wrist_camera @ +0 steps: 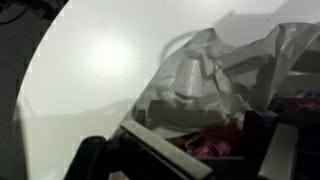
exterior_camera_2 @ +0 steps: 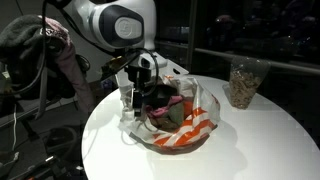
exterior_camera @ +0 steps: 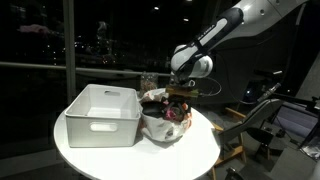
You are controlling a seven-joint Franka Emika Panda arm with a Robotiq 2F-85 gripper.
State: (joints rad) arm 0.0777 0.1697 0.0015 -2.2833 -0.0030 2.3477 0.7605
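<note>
My tool (exterior_camera_2: 148,95) hangs with its fingers spread wide over the crumpled clear plastic bag (exterior_camera_2: 195,125) stuffed with pink and dark pieces, which sits mid-frame on the round white table (exterior_camera_2: 265,140). In the wrist view my fingers (wrist_camera: 92,160) stand apart along the lower edge, pinching nothing, with the bag's rim between them. In an exterior view a white rectangular plastic bin (exterior_camera: 100,128) stands just left of the bag. A clear jar of brownish bits (exterior_camera_2: 243,85) stands upper right.

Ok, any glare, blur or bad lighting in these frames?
Wrist view: blurry throughout, the hand a dark smear at the bottom, glare hotspot on the white table. In both exterior views: black night windows with faint reflections, table brightly lit, highlights on the clear plastic bag.
</note>
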